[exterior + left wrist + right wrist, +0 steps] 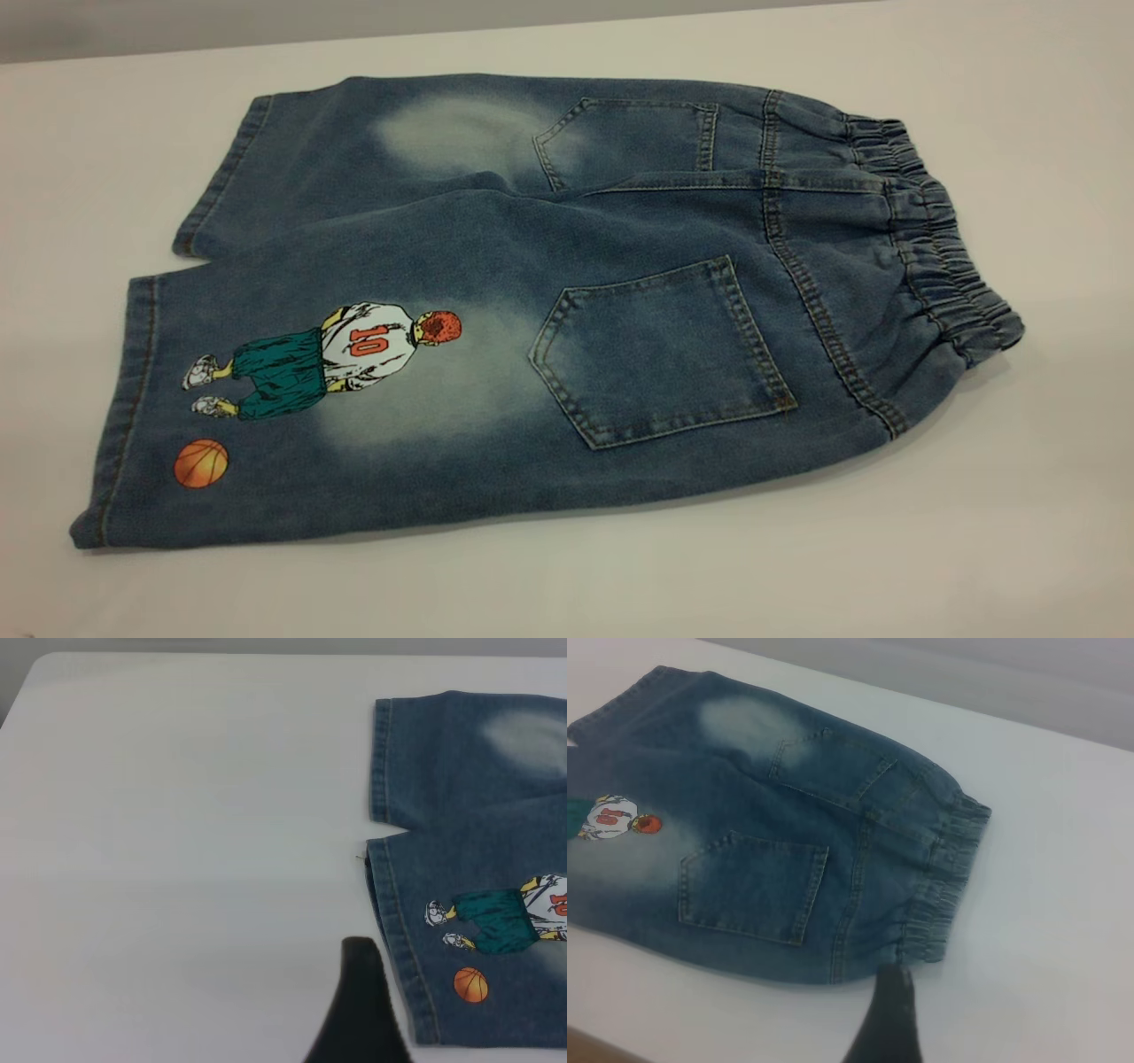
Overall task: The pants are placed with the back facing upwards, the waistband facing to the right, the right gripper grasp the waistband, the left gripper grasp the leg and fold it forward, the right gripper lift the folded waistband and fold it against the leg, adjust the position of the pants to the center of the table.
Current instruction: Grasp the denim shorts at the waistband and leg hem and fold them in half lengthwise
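Note:
The pants (549, 292) lie flat on the table (1019, 532), back up, with both patch pockets showing. The gathered waistband (939, 248) is at the right end. The leg (292, 399) with the number 10 player and the orange ball lies at the front left. Neither gripper appears in the exterior view. In the left wrist view a black part of the left gripper (359, 1010) sits beside the printed leg's hem (390, 930), over bare table. In the right wrist view a black part of the right gripper (890, 1019) is at the near end of the waistband (943, 877).
The plain leg (354, 151) with a pale faded patch lies behind the printed one. The table's far edge (266, 40) meets a grey wall. Bare tabletop stretches left of the hems (177, 859) and right of the waistband (1063, 904).

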`<state>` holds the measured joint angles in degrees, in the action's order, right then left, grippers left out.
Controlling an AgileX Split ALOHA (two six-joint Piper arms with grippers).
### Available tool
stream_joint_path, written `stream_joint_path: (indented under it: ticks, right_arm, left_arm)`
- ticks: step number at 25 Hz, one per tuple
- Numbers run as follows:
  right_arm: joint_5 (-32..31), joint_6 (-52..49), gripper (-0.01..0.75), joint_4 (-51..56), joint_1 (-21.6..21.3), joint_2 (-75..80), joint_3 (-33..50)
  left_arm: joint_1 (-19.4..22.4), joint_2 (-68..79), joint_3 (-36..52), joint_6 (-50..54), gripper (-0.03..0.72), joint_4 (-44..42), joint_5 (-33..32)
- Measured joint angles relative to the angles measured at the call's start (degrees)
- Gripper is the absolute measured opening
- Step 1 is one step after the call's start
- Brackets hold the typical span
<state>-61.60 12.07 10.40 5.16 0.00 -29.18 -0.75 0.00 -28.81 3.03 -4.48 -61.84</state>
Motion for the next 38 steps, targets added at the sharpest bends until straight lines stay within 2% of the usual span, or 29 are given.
stream_joint_path:
  ticks: [33,38]
  right_arm:
    - [0.06,-1.39,0.569,0.05,0.00,0.00,-0.25]
    - [3.71,-5.30,0.569,0.01,0.00,4.96,-3.13]
  left_arm:
    - [0.00,0.48,-0.14,0.00,0.516,-0.36,0.06]
    - [0.00,4.78,-3.17,0.82,0.516,-1.52,3.92]
